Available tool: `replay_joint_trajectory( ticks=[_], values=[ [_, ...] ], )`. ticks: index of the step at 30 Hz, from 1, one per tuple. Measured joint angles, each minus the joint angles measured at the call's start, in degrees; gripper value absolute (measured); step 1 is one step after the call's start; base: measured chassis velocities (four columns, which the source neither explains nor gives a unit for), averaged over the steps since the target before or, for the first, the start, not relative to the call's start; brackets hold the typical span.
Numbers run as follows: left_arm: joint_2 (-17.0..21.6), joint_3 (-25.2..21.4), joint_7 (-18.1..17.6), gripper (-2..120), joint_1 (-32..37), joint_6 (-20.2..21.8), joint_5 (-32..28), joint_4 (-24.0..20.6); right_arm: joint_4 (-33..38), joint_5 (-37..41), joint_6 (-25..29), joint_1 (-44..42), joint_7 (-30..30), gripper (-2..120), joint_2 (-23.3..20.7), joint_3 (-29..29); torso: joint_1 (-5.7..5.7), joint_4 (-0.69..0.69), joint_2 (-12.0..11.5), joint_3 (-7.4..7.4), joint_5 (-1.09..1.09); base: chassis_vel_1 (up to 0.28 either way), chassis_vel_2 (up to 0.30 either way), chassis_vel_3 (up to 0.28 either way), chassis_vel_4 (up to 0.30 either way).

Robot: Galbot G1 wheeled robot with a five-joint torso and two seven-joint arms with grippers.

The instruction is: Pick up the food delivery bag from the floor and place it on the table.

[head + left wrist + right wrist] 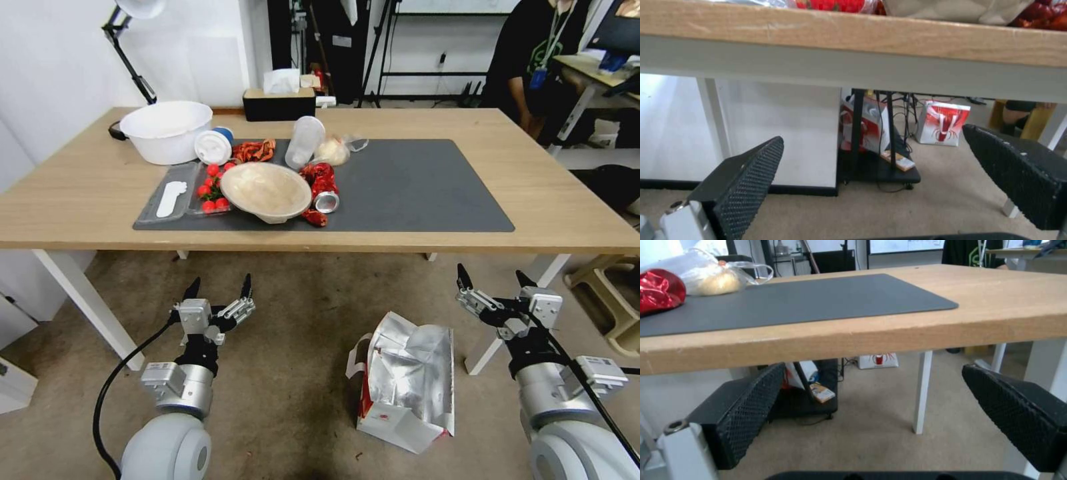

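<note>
The food delivery bag (408, 383) lies on the carpet in front of the table (553, 200), its silver foil lining facing up and white paper with red gussets showing at its near end. My left gripper (219, 288) hangs open to the bag's left, below the table's front edge (853, 31), with nothing between its fingers (746, 180). On the bag's right, slightly beyond it, my right gripper (495, 279) is open and empty too. Its wrist view looks across the table's front edge (889, 336) and the dark grey mat (809, 300).
The mat's left half holds a beige bowl (265, 192), a can (325, 201), red wrappers, a tipped plastic cup (304, 141) and a small plastic bag (715, 276). White table legs (87, 300) flank the floor space. Other red-and-white bags (943, 122) stand beyond the table.
</note>
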Motion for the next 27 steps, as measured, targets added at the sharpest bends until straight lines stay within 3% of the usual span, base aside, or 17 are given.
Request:
replay_joint_trajectory(
  ticks=[27],
  values=[
    [-0.1, 0.0, 0.0, 100, 0.0, -0.2, 0.0, 0.3, -0.2, -0.2, 0.3, -0.2, -0.1, 100, 0.0, 0.0, -2.61, 0.0, -6.8, -4.24, 0.0, 0.0, 0.0, 0.0, 0.0]
  ],
)
